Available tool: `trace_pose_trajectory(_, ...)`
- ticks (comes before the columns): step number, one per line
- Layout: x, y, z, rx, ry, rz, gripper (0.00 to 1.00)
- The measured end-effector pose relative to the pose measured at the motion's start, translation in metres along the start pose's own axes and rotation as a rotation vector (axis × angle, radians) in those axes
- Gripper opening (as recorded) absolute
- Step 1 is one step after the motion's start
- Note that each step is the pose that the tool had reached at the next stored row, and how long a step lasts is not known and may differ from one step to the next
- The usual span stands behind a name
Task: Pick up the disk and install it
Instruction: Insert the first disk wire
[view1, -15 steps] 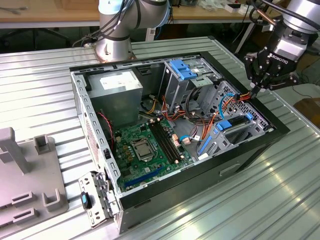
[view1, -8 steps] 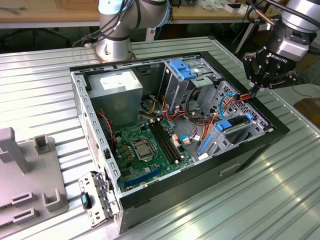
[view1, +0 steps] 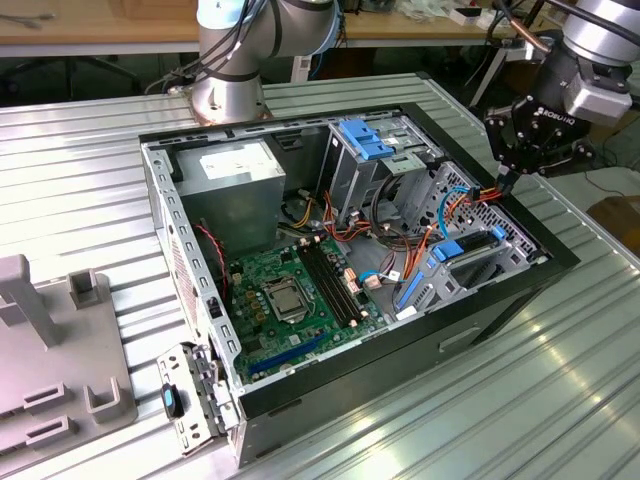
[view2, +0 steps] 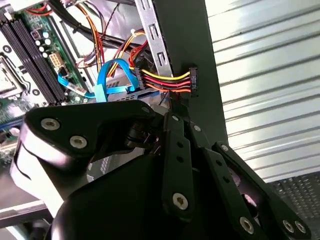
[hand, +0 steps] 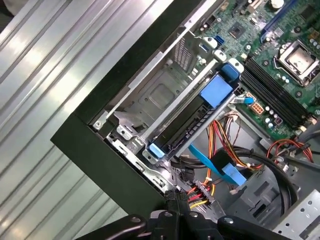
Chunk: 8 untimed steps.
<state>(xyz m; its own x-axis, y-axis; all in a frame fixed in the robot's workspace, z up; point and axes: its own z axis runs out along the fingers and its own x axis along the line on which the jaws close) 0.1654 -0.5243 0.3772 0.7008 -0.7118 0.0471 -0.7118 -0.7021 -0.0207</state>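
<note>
Disk (hand: 187, 122) first: it stands in the grey metal drive cage (hand: 150, 95) at the front corner of the computer case (view1: 548, 238), on the exterior view's right. It is a dark slab set on edge in its slot, with a blue tab showing at either end. I judge it stiff and dense for its bulk, with smooth faces that would slip and innards that would not forgive a knock. The blue tabs or the long side edges look like the place to take hold, not the flat face (plastic gives a little, which is kinder to a grip). My gripper (view1: 505, 178) hangs over the case's rim just beside the cage, close against a black power connector (view2: 192, 80) that trails red, yellow and orange wires back into the case. My hand is closed, with no room between its fingers for the body of that plug. Crowding the cage are that wire bundle and a flat blue data cable (hand: 212, 165) looping just beside the disk's end, and the cage walls hem the disk along both long sides. Farther in sit the green motherboard (view1: 290, 290), the big grey power supply (view1: 235, 170) and a light-blue latch plate (view1: 365, 138), all well apart from my hand, with the ribbed metal table (view1: 80, 180) under everything.
</note>
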Motion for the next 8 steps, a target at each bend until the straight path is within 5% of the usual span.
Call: trace_pose_trajectory(8, -0.0001, 0.0000, 0.0008, 0.0099, -0.0043, -0.211, 0.11)
